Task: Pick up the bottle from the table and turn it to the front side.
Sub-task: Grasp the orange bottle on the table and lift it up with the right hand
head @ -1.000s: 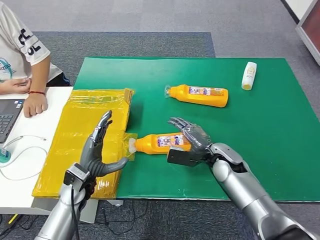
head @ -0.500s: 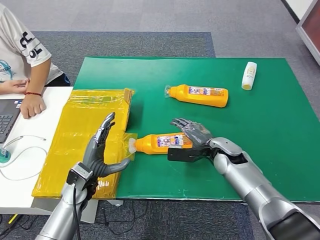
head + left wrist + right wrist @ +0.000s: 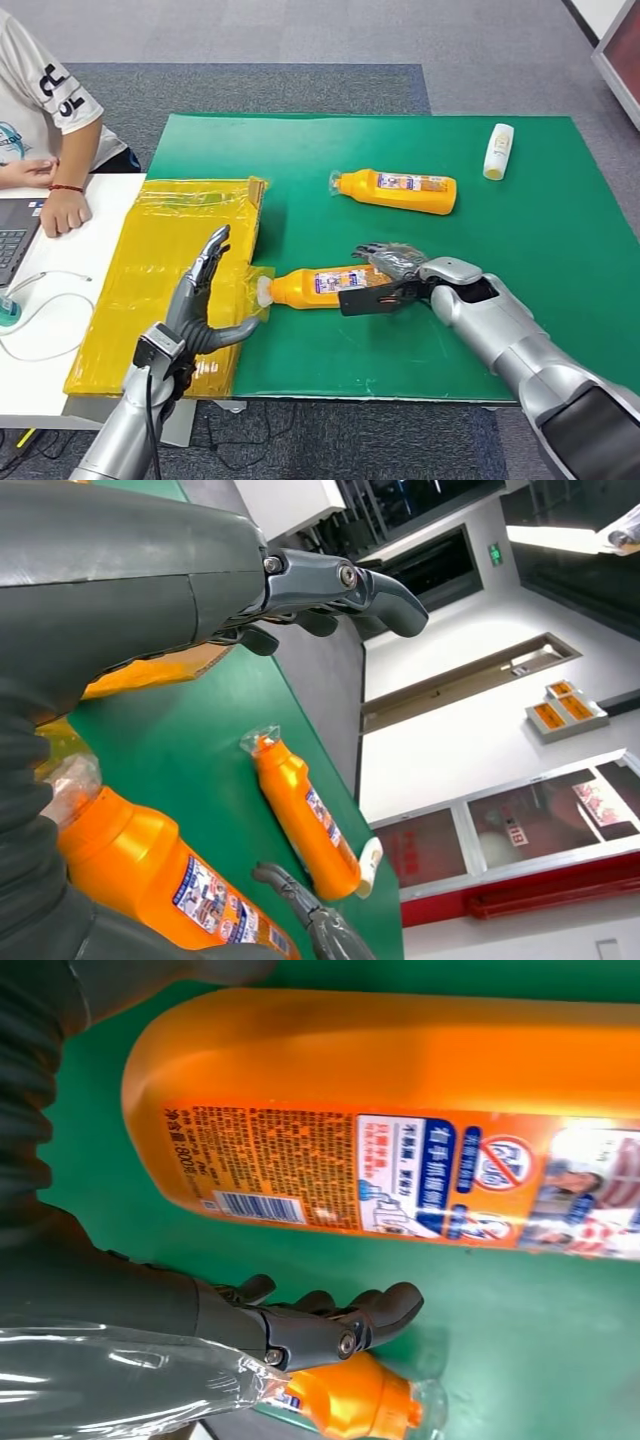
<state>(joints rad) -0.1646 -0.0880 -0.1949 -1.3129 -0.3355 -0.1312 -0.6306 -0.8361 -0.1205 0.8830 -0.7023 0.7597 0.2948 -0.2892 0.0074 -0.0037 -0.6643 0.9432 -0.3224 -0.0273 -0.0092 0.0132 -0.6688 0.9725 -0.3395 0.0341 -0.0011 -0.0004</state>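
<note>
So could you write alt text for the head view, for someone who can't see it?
The robot's right hand reaches around the base of an orange bottle lying on a green table. Its left hand hovers open over a yellow box; a second orange bottle lies farther back.

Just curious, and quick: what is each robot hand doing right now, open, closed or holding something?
Left robot hand: open, holding nothing.
Right robot hand: at the near orange bottle; open, holding nothing.
</note>
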